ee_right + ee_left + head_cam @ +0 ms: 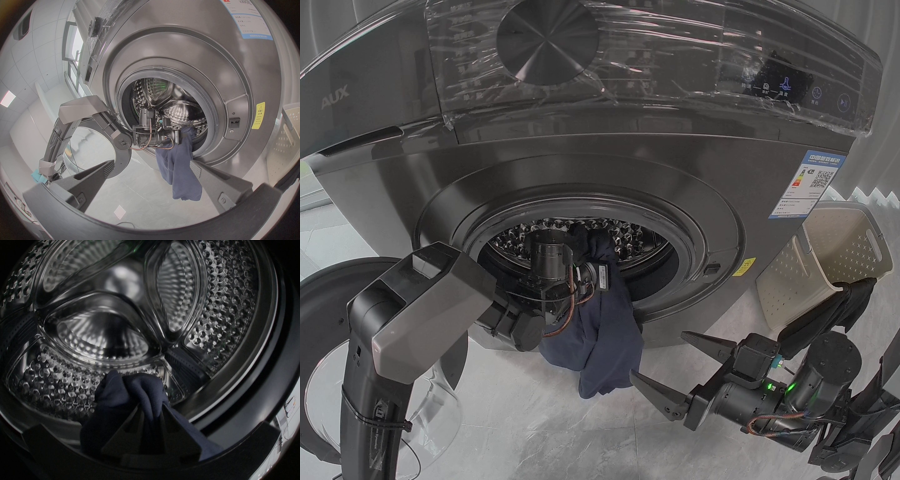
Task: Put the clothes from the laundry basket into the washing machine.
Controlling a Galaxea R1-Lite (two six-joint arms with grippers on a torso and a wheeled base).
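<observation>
Left wrist view has the left claw (pixel 153 411) pinched shut on a fold of the navy garment (pixel 134 390), just inside the mouth of the drum (pixel 93 333). Most of the cloth hangs outside over the door rim toward the floor, limp and creased. I judge the arm should reach deeper before letting go, or the tail may pull it out. The right claw (pixel 657 355) hovers agape and empty near the laundry basket (pixel 844 244).
</observation>
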